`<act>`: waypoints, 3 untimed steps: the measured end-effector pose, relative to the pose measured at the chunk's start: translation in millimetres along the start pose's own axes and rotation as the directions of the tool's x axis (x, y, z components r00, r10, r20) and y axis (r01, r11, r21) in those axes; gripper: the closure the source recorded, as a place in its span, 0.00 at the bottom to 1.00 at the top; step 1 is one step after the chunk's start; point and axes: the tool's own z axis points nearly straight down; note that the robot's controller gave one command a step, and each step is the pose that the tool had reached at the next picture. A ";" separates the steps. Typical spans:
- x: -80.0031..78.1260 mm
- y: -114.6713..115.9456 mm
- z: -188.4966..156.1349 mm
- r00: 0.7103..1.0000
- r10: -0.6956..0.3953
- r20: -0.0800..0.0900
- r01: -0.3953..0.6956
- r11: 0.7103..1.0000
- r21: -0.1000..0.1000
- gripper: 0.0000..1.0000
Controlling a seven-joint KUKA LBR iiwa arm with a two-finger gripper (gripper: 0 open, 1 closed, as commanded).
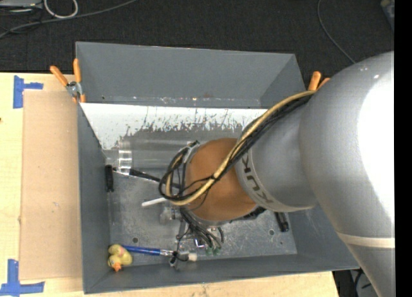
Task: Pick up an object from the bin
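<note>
My gripper hangs below the orange wrist cover, low over the bin floor near the front wall, left of centre. A thin blue pen lies on the floor just to its left, with its right end reaching up to the gripper. A small yellow rubber duck sits at the pen's left end in the front left corner. A short white stick lies on the floor just above and left of the gripper, partly under the cables.
A clear plastic cup lies on its side at the back left, with a small black piece below it by the left wall. Another small black piece lies at the right. The arm and its cables cover the bin's middle and right.
</note>
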 end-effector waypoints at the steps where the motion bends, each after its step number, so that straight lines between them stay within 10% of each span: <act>1: 4.6 -21.5 4.3 0.996 0.088 0.009 -0.088 0.996 -0.002 0.00; 2: 1.2 -2.6 1.0 1.000 0.014 0.000 -0.014 1.000 -0.001 1.00; 3: 1.2 -2.7 1.1 1.000 0.015 0.000 -0.015 1.000 -0.001 1.00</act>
